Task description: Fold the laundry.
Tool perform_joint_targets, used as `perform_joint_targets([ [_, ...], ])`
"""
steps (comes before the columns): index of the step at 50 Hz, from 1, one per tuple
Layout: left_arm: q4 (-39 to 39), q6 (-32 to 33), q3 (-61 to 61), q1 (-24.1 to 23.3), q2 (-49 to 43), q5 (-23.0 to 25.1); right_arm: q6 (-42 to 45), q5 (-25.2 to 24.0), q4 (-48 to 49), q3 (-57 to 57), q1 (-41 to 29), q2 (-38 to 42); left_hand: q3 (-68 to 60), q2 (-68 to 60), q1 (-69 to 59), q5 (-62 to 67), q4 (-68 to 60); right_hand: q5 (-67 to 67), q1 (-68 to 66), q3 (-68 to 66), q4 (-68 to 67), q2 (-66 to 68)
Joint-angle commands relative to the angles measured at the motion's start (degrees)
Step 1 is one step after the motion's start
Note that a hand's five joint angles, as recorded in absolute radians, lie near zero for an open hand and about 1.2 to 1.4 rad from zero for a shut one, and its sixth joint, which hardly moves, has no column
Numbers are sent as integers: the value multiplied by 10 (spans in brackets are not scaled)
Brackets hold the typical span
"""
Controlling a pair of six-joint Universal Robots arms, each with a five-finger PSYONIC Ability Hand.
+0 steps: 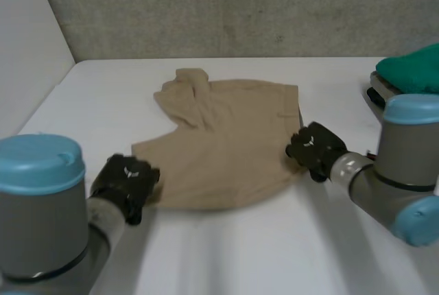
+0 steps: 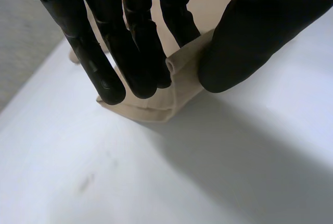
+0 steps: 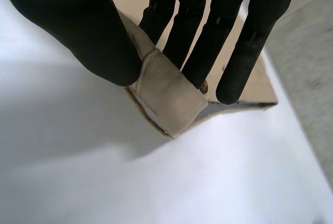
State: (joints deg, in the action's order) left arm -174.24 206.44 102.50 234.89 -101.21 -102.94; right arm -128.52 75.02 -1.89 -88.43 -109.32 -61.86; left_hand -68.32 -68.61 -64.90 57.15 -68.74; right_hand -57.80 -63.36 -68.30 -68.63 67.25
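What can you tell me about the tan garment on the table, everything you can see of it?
The tan garment is one soft, woven-looking piece of plain cloth. It lies mostly flat on the white table, rumpled and folded over itself at its far edge. The left hand pinches its near left corner between fingers and thumb, lifting it slightly. The right hand pinches a bunched fold at its right edge.

A tan garment [image 1: 226, 144] lies in the middle of the table [image 1: 226, 254]. The left hand [image 1: 125, 182] is at its near left corner and the right hand [image 1: 314, 149] at its right edge. A stack of clothes [image 1: 410, 75] sits far right.
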Motion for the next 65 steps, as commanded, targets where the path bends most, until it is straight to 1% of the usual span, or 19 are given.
perform_joint_targets([
  [1, 165, 35, 38, -27, 80, 17, 83, 13, -196, -84, 33, -111, -117, -114, -151, 128, -113, -122, -166, -117, -114, 127],
  [4, 213, 44, 33, -31, 92, 35, 114, 5, -210, -104, 42, -124, -90, -87, -125, 102, -86, -122, -166, -117, -114, 127],
  [6, 224, 50, 25, -28, 94, 46, 131, -2, -207, -116, 45, -130, 220, 223, 185, -208, 224, -122, -166, -117, -114, 127],
  [8, 216, 67, 3, -14, 93, 66, 128, -10, -196, -121, 45, -131, 583, 586, 549, -572, 587, -122, -166, -117, -114, 127],
  [13, 167, 92, -63, 39, 82, 120, 96, -21, -167, -120, 42, -121, 583, 586, 549, -572, 587, -122, -166, -117, -114, 127],
  [16, 97, 81, -141, 74, 28, 189, 71, -19, -144, -119, 37, -107, 583, 586, 549, -572, 587, -122, -166, -117, -114, 127],
  [20, 52, 61, -243, 97, -62, 245, 51, -19, -117, -121, 30, -100, 551, 554, 517, -539, 555, -122, -166, -117, -114, 127],
  [26, 93, 38, -415, 114, -212, 285, 27, -18, -85, -127, 19, -88, 428, 431, 394, -417, 432, -122, -166, -117, -114, 127],
  [30, 108, 41, -547, 121, -340, 308, 20, -13, -70, -131, 17, -78, 426, 429, 392, -415, 431, -122, -166, -117, -114, 127],
  [34, 105, 53, -623, 123, -426, 332, 20, -7, -58, -133, 9, -62, 445, 448, 411, -433, 449, -122, -166, -117, -114, 127],
  [40, 92, 67, -672, 122, -498, 353, 20, 2, -47, -135, 5, -49, 430, 433, 396, -418, 434, -122, -166, -117, -114, 127],
  [41, 88, 67, -675, 122, -505, 353, 20, 3, -46, -135, 5, -49, 411, 414, 377, -400, 416, -122, -166, -117, -114, 127],
  [44, 72, 70, -687, 121, -522, 344, 20, 4, -43, -135, 6, -44, 210, 213, 176, -198, 214, -122, -166, -117, -114, 127],
  [45, 70, 70, -688, 122, -524, 340, 20, 4, -42, -135, 6, -43, 128, 131, 94, -116, 132, -122, -166, -117, -114, 127],
  [46, 65, 72, -686, 122, -523, 331, 20, 4, -41, -135, 7, -42, -51, -48, -85, 63, -47, -122, -166, -117, -114, 127],
  [47, 63, 72, -683, 122, -521, 324, 20, 4, -41, -134, 8, -42, -108, -105, -142, 120, -104, -122, -166, -117, -114, 127],
  [57, 33, 91, -587, 131, -445, 236, 19, 2, -39, -133, 12, -48, -117, -114, -151, 128, -113, -122, -166, -117, -114, 127],
  [61, 20, 119, -509, 131, -392, 168, 19, 0, -40, -134, 10, -54, -117, -114, -151, 128, -113, -122, -166, -117, -114, 127],
  [65, -3, 119, -467, 132, -365, 157, 18, 0, -39, -136, 6, -56, -117, -114, -151, 128, -113, -122, -166, -117, -114, 127],
])
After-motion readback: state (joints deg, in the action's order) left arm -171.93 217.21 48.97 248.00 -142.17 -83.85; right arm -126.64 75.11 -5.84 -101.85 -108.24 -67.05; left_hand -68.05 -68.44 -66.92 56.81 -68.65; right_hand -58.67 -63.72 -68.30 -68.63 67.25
